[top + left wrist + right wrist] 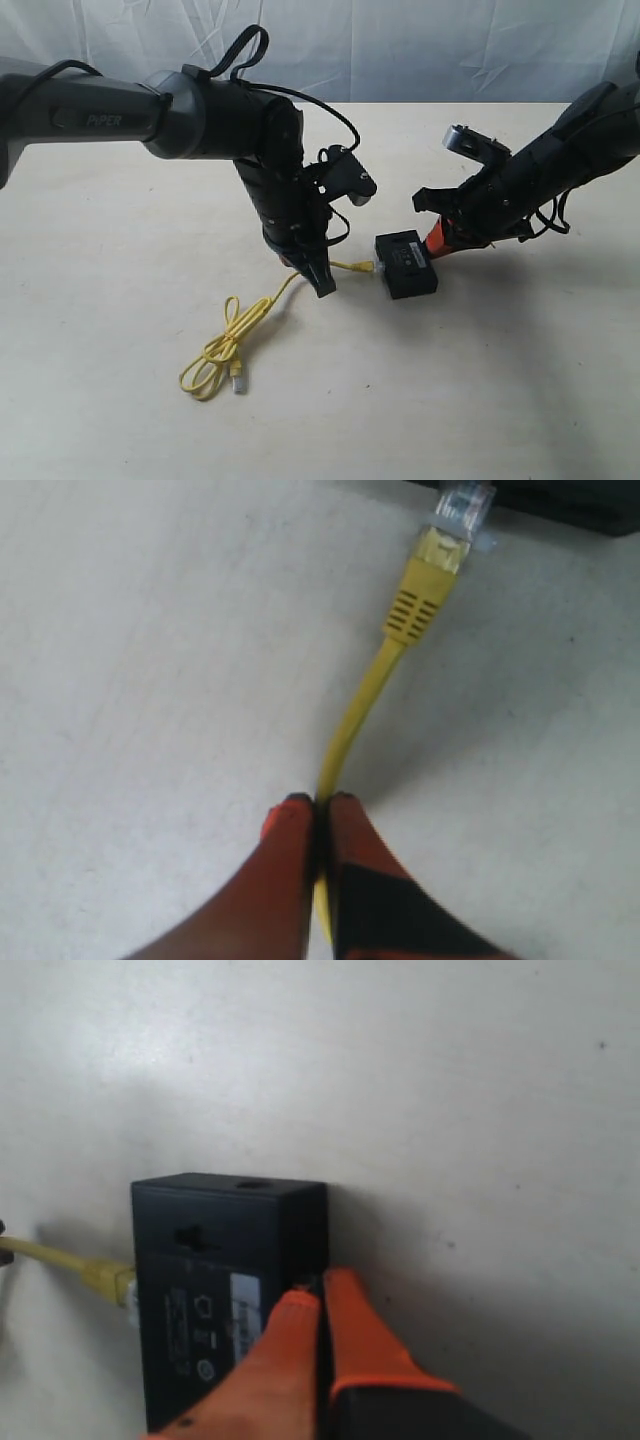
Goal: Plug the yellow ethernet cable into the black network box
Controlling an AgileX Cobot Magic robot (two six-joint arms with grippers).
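The black network box (405,263) lies flat on the table, label strip up (215,1290). My left gripper (320,281) is shut on the yellow ethernet cable (365,695) a short way behind its clear plug (460,505). That plug meets the side of the box (560,495); I cannot tell whether it sits in a port. The rest of the cable lies looped on the table (225,345), its other plug (238,378) free. My right gripper (320,1288), orange fingers together, presses its tips against the box's opposite edge, holding nothing.
The pale tabletop (500,380) runs back to a white cloth backdrop (420,50). Both arms lean in over the middle, the left arm's dark body (200,110) above the cable and the right arm (560,150) behind the box.
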